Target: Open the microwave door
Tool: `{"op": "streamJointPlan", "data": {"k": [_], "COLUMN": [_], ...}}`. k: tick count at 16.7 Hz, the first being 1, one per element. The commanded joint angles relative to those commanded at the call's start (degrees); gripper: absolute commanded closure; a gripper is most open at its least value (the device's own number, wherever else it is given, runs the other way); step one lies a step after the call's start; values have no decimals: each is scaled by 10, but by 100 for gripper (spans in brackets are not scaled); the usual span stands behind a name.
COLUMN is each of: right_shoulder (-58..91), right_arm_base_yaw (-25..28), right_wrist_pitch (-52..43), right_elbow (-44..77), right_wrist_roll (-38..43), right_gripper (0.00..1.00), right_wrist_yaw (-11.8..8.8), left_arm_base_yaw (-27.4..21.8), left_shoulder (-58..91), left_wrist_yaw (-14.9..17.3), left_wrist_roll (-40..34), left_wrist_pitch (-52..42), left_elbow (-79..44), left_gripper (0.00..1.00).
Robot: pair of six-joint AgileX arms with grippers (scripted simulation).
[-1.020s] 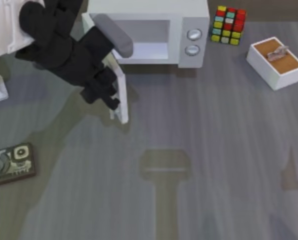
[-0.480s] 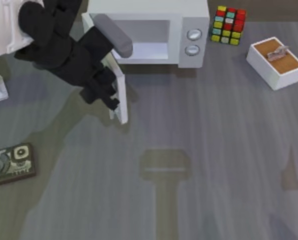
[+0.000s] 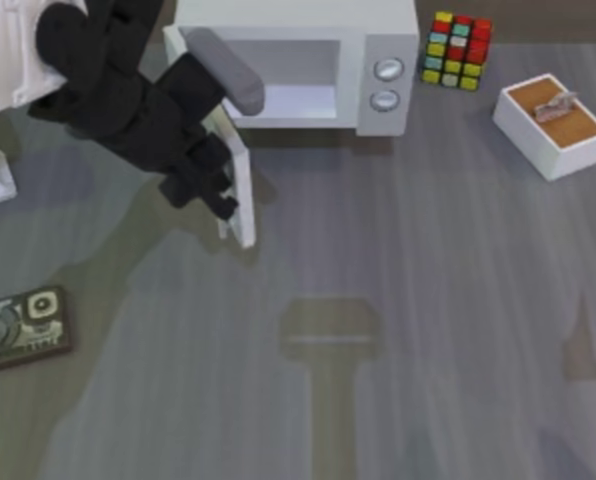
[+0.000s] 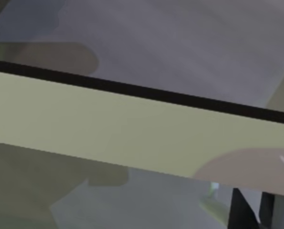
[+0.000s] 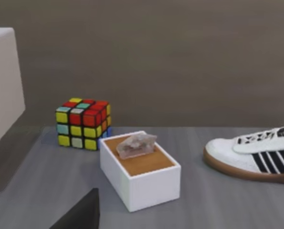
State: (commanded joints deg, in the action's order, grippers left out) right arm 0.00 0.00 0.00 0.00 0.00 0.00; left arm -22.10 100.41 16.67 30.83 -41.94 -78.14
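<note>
The white microwave (image 3: 308, 15) stands at the table's back, its two silver knobs (image 3: 386, 84) on the front right. Its cavity is exposed. The microwave door (image 3: 244, 190) is swung out on its left hinge and points toward the table's front, seen edge-on. My left gripper (image 3: 221, 205) sits against the door's free end from the left, shut on it. In the left wrist view the door's pale edge (image 4: 132, 129) fills the frame, with a dark finger (image 4: 242, 212) below it. My right arm is parked out of the top view; only a dark part of its gripper (image 5: 80, 214) shows.
A colourful puzzle cube (image 3: 456, 50) stands right of the microwave. A small white box with a wooden top (image 3: 553, 125) lies at the back right, and a white striped shoe (image 5: 256, 152) beyond it. A dark flat device (image 3: 23, 328) lies at the left edge.
</note>
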Motion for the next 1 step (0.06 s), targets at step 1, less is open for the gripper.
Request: {"op": "streamJointPlan", "data": {"k": [1], "right_shoulder": [0], "right_arm_base_yaw": [0], "right_wrist_pitch": [0], "right_elbow": [0], "right_wrist_roll": [0], "right_gripper": [0], "right_wrist_yaw": [0], "left_arm_base_yaw": [0], "left_shoulder": [0], "left_wrist_yaw": [0], "left_wrist_roll": [0], "left_wrist_pitch": [0], "left_elbow": [0], "left_gripper": [100]}}
